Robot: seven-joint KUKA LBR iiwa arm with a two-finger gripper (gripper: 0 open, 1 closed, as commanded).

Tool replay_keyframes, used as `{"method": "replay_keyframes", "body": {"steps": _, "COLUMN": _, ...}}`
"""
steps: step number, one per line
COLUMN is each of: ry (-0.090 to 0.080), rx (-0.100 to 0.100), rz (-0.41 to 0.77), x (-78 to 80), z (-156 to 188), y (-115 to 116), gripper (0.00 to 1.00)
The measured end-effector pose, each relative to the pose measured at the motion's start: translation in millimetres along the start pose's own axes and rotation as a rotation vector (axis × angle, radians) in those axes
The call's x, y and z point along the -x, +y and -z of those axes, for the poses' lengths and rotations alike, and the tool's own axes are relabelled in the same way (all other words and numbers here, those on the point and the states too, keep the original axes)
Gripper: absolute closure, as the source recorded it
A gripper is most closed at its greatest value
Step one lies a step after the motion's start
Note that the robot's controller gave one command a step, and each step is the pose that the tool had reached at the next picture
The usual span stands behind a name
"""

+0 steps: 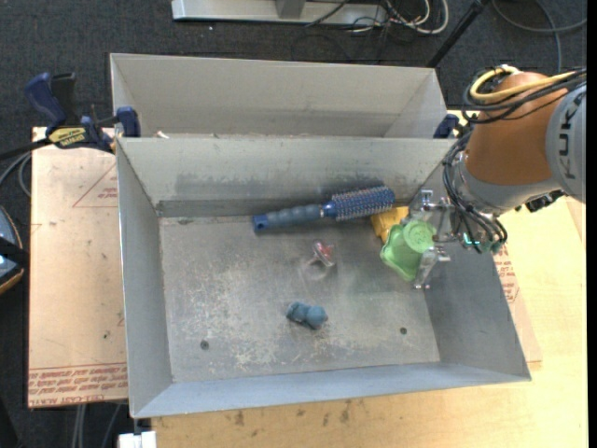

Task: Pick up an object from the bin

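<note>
In the grey metal bin, a small blue-grey lump lies nearest; the gripper meets a green object at the right wall, grip impossible to tell; a blue hairbrush lines the back.

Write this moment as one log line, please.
gripper: right side, at green object | grasp: unclear | hairbrush: along back wall
</note>
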State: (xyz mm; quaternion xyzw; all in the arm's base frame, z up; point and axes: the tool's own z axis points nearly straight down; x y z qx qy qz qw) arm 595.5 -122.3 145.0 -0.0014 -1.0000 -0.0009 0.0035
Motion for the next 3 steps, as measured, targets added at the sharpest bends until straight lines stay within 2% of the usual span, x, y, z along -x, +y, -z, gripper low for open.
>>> {"method": "replay_keyframes", "body": {"steps": 1, "ry": -0.013, "rx": 0.000, "rz": -0.046, "x": -2.9, "z": -53.7, "y": -2.8, "gripper": 0.00}}
{"method": "replay_keyframes", "body": {"steps": 2, "ry": -0.011, "rx": 0.002, "rz": -0.047, "x": -3.4, "z": -55.4, "y": -2.2, "gripper": 1.00}}
{"method": "replay_keyframes", "body": {"steps": 3, "ry": -0.019, "rx": -0.002, "rz": -0.097, "x": -16.6, "z": 104.5, "y": -9.0, "gripper": 1.00}}
